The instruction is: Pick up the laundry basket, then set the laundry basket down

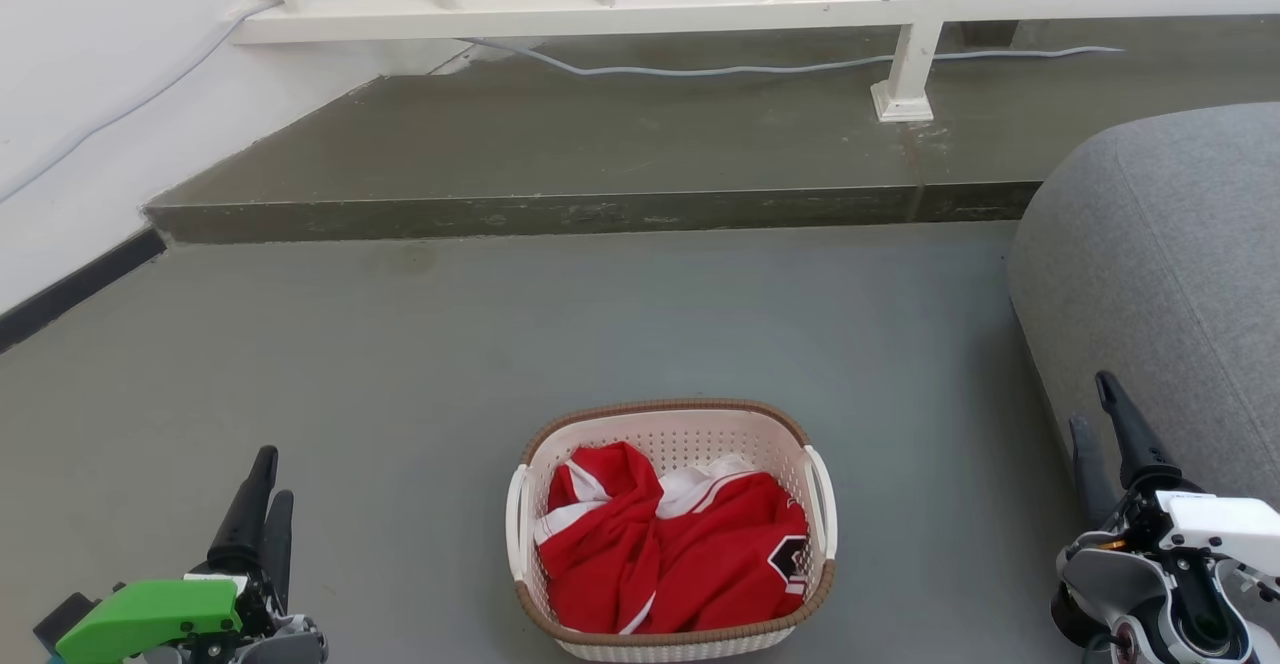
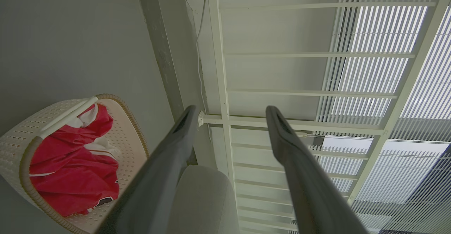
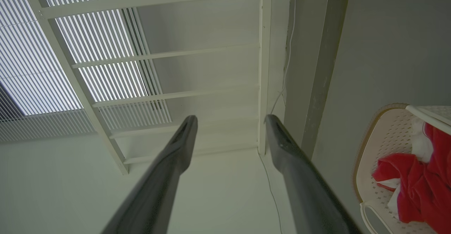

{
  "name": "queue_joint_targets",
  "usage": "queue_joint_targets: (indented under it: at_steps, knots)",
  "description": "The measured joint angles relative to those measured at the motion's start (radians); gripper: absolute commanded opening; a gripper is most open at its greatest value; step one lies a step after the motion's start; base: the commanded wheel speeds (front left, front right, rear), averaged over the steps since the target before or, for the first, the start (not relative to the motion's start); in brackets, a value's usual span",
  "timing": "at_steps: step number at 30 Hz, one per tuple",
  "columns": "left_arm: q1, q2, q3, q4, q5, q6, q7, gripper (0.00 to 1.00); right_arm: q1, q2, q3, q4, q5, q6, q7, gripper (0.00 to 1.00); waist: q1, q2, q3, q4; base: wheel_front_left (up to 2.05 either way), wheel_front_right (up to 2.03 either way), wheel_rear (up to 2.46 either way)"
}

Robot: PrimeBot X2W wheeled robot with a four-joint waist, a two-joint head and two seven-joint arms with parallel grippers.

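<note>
Through the head view: on the grey floor [image 1: 400, 364], upright, the laundry basket [image 1: 680, 436], with a crumpled red and white garment [image 1: 680, 554] inside. Well to the basket's left, the left gripper [image 1: 272, 479], off it and holding nothing. Well to the basket's right, the right gripper [image 1: 1090, 402], likewise off it, fingers spread, empty. Beyond that gripper from the basket, a grey cushion [image 1: 1160, 274]. Past the basket's far rim, a raised step [image 1: 560, 214], then a white railing [image 1: 600, 14] with a pale cable [image 1: 700, 69] along its foot.

Through the left wrist view: left gripper [image 2: 230, 110] with its two dark fingers plainly apart, nothing between them. Laundry basket [image 2: 123, 135] off to the side of the fingers, clear of both, the garment [image 2: 70, 167] heaped in it. Grey cushion [image 2: 204, 198] just beyond the basket.

Through the right wrist view: right gripper [image 3: 230, 119] also spread wide and empty. Laundry basket [image 3: 384, 139] at the side edge, apart from the fingers, the garment [image 3: 415, 181] inside.
</note>
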Motion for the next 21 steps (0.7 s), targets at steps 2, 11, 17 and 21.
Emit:
queue_joint_targets:
  at_steps: [2, 11, 17, 21]
  knots:
    - [0.000, 0.000, -0.001, -0.001, 0.000, 0.000, -0.001, 1.00, 0.000, 0.000, 0.000, -0.001, -0.001, 0.000, -0.001, 1.00, 0.0000, 0.0000, 0.000, 0.000, 0.00, 0.00, 0.00]
    - [-0.004, 0.000, -0.021, -0.021, 0.016, 0.000, -0.027, 1.00, -0.002, -0.002, 0.004, -0.015, -0.033, 0.000, -0.026, 1.00, 0.0000, 0.0000, 0.003, 0.001, 0.00, 0.00, 0.00]
    - [-0.022, 0.006, -0.038, -0.042, 0.069, 0.000, -0.052, 1.00, -0.005, -0.014, 0.017, -0.025, -0.076, 0.000, -0.051, 1.00, 0.0000, 0.0000, 0.006, 0.002, 0.00, 0.00, 0.00]
    - [-0.028, 0.021, -0.062, -0.059, 0.130, 0.000, -0.069, 1.00, -0.011, -0.032, 0.030, -0.031, -0.128, 0.000, -0.071, 1.00, 0.0001, 0.0000, 0.008, 0.003, 0.00, 0.00, 0.00]
